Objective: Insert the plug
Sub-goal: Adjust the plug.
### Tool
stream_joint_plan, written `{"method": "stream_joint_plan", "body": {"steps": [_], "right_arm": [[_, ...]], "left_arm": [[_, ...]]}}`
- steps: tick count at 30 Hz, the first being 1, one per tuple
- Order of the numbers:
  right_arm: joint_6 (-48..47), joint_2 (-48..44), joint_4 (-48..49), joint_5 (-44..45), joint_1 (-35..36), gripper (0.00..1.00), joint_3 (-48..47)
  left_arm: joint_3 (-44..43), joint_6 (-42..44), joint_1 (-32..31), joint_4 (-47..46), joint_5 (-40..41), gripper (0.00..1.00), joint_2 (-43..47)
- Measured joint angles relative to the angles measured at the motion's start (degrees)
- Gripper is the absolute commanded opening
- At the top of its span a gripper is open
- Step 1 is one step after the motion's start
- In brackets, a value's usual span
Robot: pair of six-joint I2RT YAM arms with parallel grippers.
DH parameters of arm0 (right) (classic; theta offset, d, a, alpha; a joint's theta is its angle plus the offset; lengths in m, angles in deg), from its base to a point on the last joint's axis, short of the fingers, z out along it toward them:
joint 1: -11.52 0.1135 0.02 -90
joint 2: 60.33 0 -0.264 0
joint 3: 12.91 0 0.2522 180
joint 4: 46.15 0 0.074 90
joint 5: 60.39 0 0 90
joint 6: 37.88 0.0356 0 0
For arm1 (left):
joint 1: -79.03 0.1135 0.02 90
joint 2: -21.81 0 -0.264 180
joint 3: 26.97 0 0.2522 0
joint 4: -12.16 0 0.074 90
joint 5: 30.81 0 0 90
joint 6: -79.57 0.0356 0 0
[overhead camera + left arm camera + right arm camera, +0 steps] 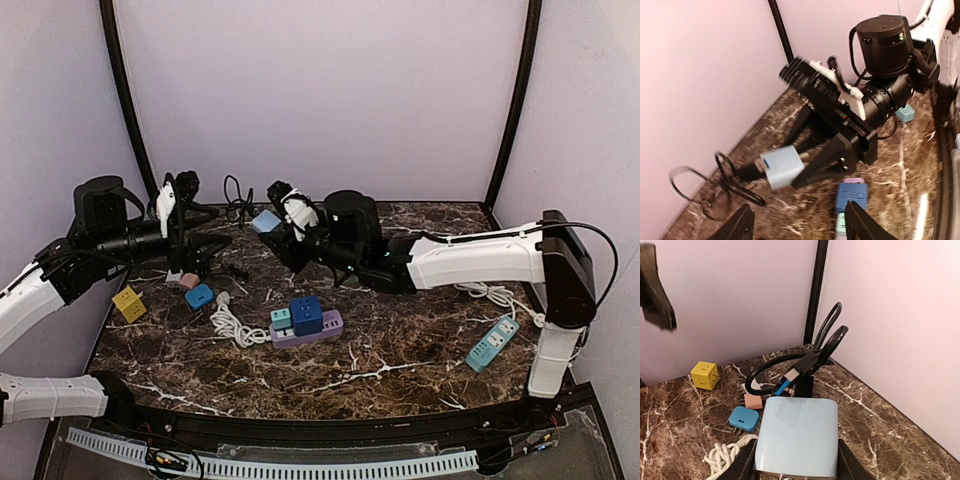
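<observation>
I see the black USB plug, blue tongue showing, its tip against the far face of a pale blue charger block; I cannot tell how deep it sits. My right end effector clamps that block from both sides, above the marble bench. The plug's black cable loops toward the back corner. My left end effector hangs nearby, fingers spread, holding nothing. A yellow cube lies farther left.

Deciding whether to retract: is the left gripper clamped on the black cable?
No, the left gripper stands open with nothing between its jaws; the black cable lies beyond them.
</observation>
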Motion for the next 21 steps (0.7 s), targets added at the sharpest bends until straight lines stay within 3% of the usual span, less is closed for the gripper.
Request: {"method": "stream_joint_plan", "body": {"steps": [4, 10, 14, 21], "right_arm": [[-4.6, -2.6, 9.0, 3.3, 0.2, 0.0, 4.7], [-10.1, -2.8, 17.7, 5.7, 2.0, 0.0, 6.9], [-11.5, -2.8, 21.4, 5.8, 3.4, 0.0, 7.0], [-11.6, -2.8, 23.1, 5.5, 4.0, 0.0, 7.0]], "left_arm": [[-1.1, -21.6, 0.4, 1.8, -4.2, 0.6, -4.2], [-1.7, -42.8, 1.0, -0.4, -7.4, 0.74, -9.6], [-2.7, -51.1, 1.2, -3.2, -7.5, 0.75, -11.5], [-5.4, -57.3, 3.5, -8.9, -7.7, 0.66, -14.2]]}}
